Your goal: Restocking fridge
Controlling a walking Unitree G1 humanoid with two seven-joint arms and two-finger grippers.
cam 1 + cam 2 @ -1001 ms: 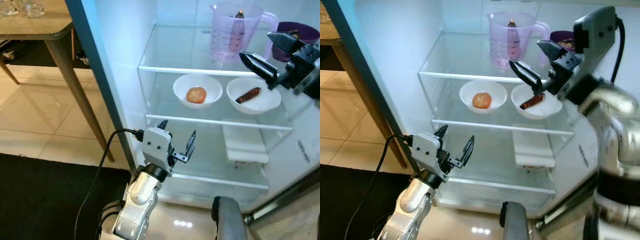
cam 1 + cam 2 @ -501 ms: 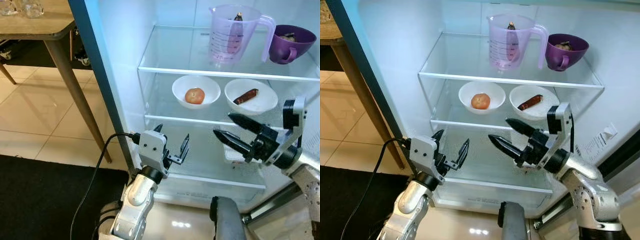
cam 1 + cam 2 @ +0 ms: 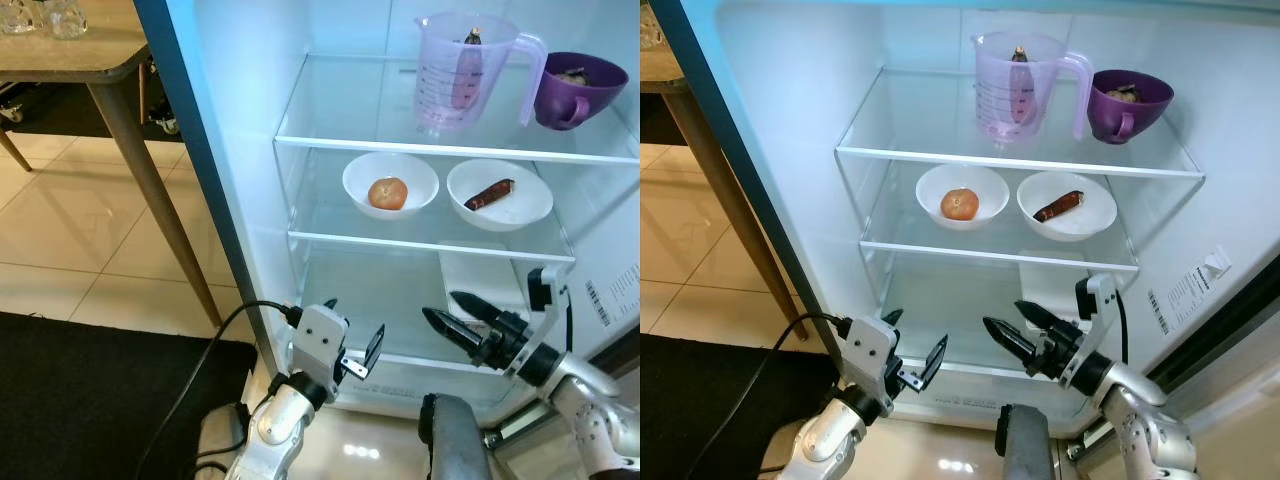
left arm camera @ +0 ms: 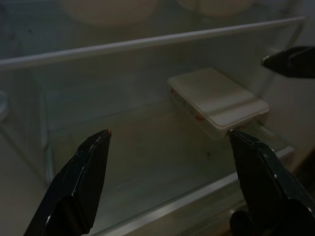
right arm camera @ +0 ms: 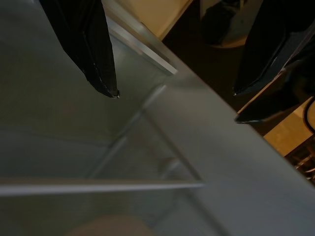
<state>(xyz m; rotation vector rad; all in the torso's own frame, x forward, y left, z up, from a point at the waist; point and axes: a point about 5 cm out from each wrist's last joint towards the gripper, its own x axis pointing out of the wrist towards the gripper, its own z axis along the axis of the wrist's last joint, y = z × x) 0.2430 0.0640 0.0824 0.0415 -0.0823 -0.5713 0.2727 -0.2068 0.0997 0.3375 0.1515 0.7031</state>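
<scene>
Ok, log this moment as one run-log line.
task: restock fridge | left gripper: open, low | right gripper: open, empty, bottom shelf front | white box: bottom shelf

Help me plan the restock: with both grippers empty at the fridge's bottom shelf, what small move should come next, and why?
Probably draw the right gripper back from the fridge to fetch another item. Both it and the left gripper are open and hold nothing, and the shelves already hold the measuring jug, purple cup and two white bowls.
</scene>
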